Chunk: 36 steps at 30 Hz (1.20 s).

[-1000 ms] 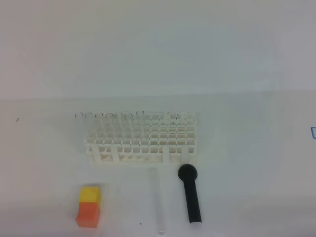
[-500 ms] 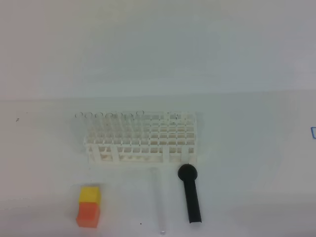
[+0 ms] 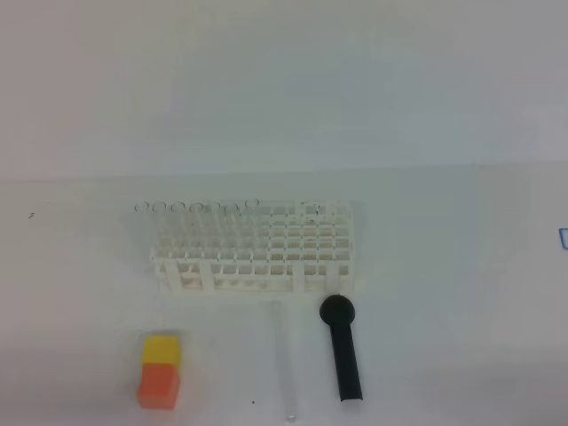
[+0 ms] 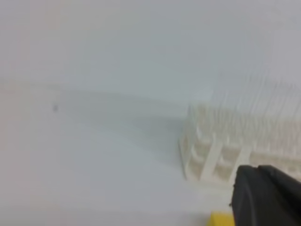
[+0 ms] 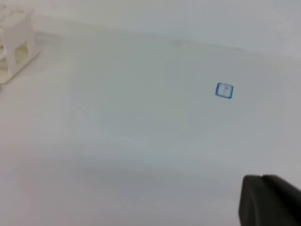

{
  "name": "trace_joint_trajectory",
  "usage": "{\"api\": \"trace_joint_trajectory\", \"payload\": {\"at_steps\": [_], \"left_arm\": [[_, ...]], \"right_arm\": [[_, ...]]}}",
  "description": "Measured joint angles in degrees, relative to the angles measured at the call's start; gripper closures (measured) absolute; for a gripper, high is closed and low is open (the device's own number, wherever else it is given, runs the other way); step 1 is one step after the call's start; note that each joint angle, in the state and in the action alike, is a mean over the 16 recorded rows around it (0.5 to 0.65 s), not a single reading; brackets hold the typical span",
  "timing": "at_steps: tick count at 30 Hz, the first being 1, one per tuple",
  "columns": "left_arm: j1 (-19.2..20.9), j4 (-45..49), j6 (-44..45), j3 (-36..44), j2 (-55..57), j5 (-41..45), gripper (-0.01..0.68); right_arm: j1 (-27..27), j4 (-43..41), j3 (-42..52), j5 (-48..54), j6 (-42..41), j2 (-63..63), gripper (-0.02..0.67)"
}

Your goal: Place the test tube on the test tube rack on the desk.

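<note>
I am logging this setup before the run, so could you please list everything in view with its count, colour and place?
test tube rack: one, white, middle of the desk, clear tubes standing in its left rows.
test tube: one, clear, lying flat in front of the rack, left of the stick.
black stick: one, black, round head toward the rack.
block: one, yellow over orange, front left.
blue square mark: one, far right of the desk.
desk: one, white.
left claw: black part only, left wrist view.
right claw: black part only, right wrist view.

White rack; black stick; orange-yellow block
</note>
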Motion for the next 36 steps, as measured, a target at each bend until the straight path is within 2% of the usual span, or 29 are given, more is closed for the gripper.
{"api": "trace_joint_trajectory", "payload": {"at_steps": [11, 23, 29, 33, 36], "left_arm": [[0.0, 0.0, 0.0, -0.7, 0.0, -18.7, 0.674], [0.0, 0.0, -4.2, -2.3, 0.1, -26.6, 0.674], [0.0, 3.5, -8.0, -9.1, 1.0, -21.8, 0.674], [0.0, 6.3, -10.0, -16.4, 3.2, -14.0, 0.674], [0.0, 8.3, -10.3, -22.9, 6.0, -5.1, 0.674]], "right_arm": [[0.0, -5.1, 0.2, -15.0, -1.3, 0.0, 0.65], [0.0, -5.1, 0.2, -34.9, -0.2, 0.0, 0.65], [0.0, -4.0, 0.2, -40.9, 0.3, 0.0, 0.65], [0.0, -2.6, -0.5, -40.4, 0.7, 0.0, 0.65], [0.0, -1.3, -2.3, -36.7, 1.0, 0.0, 0.65]]}}
